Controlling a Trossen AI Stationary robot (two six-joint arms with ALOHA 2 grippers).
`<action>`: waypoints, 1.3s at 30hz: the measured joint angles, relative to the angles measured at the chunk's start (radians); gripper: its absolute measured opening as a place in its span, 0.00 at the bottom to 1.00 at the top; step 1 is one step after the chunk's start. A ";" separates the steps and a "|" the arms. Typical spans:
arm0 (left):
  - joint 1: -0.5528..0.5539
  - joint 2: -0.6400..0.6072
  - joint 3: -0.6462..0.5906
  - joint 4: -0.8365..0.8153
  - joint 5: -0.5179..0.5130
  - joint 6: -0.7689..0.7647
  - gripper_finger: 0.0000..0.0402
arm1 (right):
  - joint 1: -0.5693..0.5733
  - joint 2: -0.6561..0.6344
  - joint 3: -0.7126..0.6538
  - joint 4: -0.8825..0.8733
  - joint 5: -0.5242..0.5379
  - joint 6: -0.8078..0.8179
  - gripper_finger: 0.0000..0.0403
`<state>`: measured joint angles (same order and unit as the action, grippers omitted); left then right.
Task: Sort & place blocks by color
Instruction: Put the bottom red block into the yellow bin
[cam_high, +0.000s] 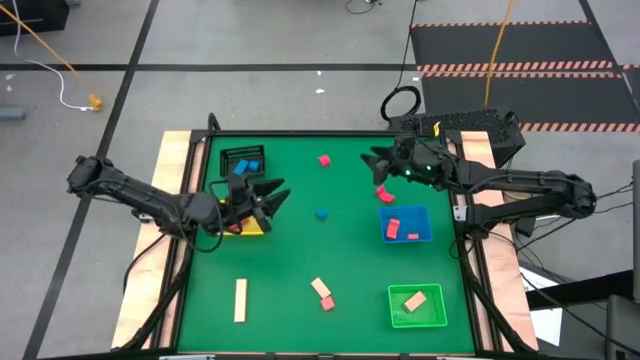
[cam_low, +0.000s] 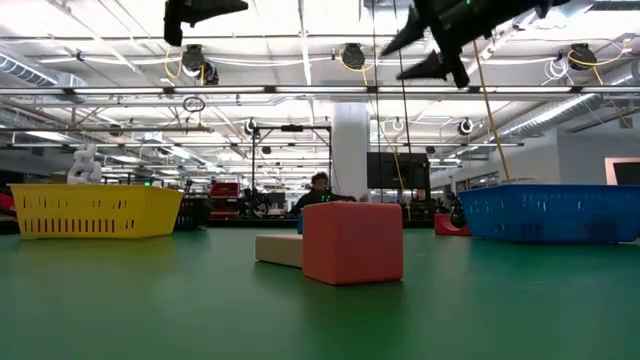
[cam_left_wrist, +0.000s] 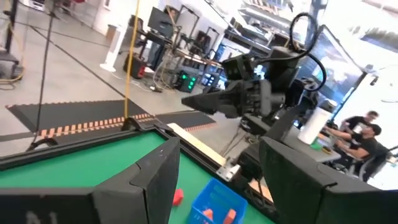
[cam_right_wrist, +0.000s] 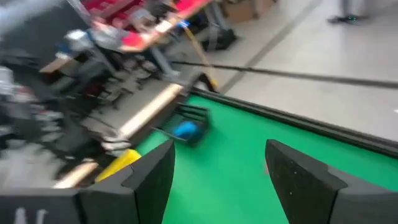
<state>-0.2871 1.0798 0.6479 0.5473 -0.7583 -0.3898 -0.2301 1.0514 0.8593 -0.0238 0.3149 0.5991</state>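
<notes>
Two hands open, empty; yellow tray (cam_high: 250, 228) mostly hidden under left hand (cam_high: 268, 197).

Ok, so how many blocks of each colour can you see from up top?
red blocks: 6
blue blocks: 3
tan blocks: 3
Total: 12
The left hand covers part of the yellow tray, so more could hide there.
</notes>
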 joint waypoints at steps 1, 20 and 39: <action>0.007 0.000 0.000 -0.001 0.000 0.009 0.54 | -0.021 0.001 0.000 -0.029 0.000 0.005 0.60; 0.113 0.000 0.000 -0.006 -0.001 0.198 0.54 | -0.222 0.279 0.000 -0.431 -0.264 0.071 0.60; 0.115 0.000 0.000 -0.059 0.000 0.204 0.54 | -0.212 0.374 0.000 -0.443 -0.214 0.017 0.60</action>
<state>-0.1722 1.0798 0.6479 0.4885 -0.7586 -0.1856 -0.4416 1.4258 0.8593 -0.4671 0.1005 0.6159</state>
